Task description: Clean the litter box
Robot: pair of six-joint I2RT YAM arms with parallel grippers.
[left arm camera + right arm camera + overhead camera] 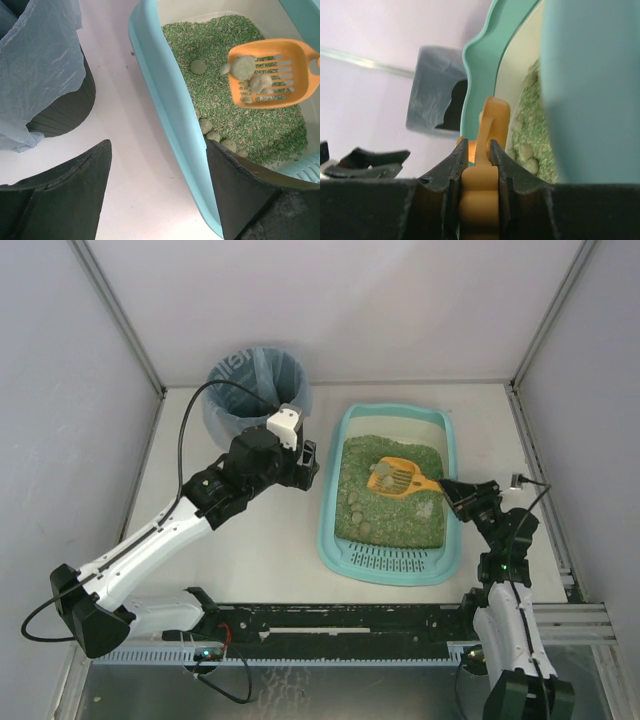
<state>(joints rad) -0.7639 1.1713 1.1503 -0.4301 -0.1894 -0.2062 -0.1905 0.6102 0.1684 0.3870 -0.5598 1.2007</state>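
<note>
**Ana:** The right gripper (477, 150) is clamped on the end of the handle (479, 200) of the orange scoop (395, 476). Its jaws pinch the handle itself, and that's the only hold.

**Ben:** The scoop hangs over the green litter (400, 520) in the litter box (335, 500), which sits on the desk (270, 540) right of centre, grille end toward the arms. A few pale clumps (245, 67) ride on the slots.

**Ana:** That's the worry — long lever, single grip. If the handle twists between the pads, the scoop tips and the clumps drop straight back in.

**Ben:** Or they land on the desk. The bin (258, 390) with its blue bag stands beyond the box's far-left corner, so the load has to cross the rim and then bare desk.

**Ana:** And the left gripper (305, 465) looks to be on that path — wide open, holding nothing, just beside the left rim, between box and bin. A careless swing could clip it.

**Ben:** Loose grains may also sift through the slots on the way. There are more clumps in the litter near the left wall, so the job looks far from finished.
</note>
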